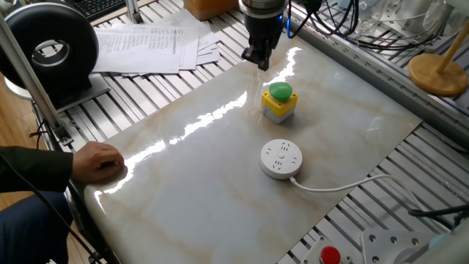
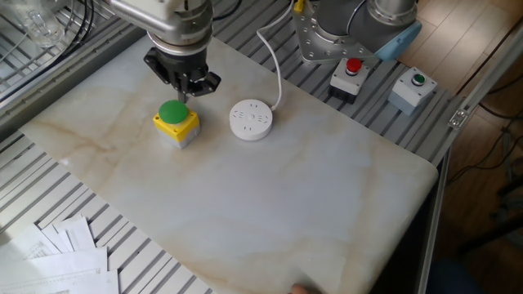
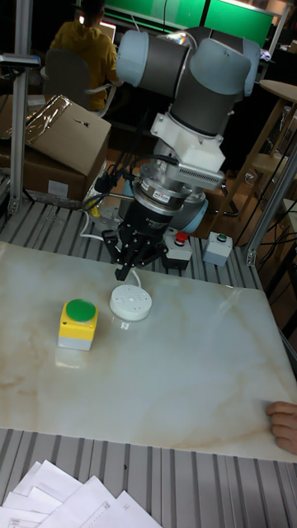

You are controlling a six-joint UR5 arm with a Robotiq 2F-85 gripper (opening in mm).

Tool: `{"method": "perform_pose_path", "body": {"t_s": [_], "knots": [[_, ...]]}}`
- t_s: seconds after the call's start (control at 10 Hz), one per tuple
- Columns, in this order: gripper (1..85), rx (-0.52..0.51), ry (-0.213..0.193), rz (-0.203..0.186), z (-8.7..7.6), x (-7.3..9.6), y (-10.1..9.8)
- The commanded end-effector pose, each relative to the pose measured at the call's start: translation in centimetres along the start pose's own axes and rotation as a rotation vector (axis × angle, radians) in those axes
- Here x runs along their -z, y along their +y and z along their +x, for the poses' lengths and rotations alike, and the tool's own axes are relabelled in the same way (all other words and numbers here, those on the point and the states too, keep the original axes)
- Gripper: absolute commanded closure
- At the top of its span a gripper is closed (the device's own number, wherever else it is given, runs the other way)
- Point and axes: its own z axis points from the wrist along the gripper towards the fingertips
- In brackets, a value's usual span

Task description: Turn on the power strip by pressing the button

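Observation:
The power strip (image 1: 281, 158) (image 2: 250, 119) (image 3: 131, 303) is a round white puck with dark plug holes. It lies flat on the marble table top (image 1: 205, 191), and its white cable (image 1: 344, 183) trails off the edge. I cannot make out its button. My gripper (image 1: 257, 63) (image 2: 187, 88) (image 3: 130, 269) hangs above the table beyond the yellow box, well apart from the power strip. Its fingertips meet in a point with nothing between them.
A yellow box with a green dome (image 1: 279, 101) (image 2: 176, 122) (image 3: 78, 323) stands between gripper and power strip. A person's hand (image 1: 99, 161) (image 3: 283, 425) rests on the table edge. Papers (image 1: 146, 44), a red-button box (image 2: 350, 73) and a green-button box (image 2: 411, 88) lie off the top.

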Motion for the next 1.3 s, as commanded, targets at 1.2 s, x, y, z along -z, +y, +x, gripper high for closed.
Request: {"method": "perform_pose_path", "body": {"t_s": [1.2], "knots": [[84.7, 0.22, -0.011, -0.016, 7.0, -7.5, 7.6]]}}
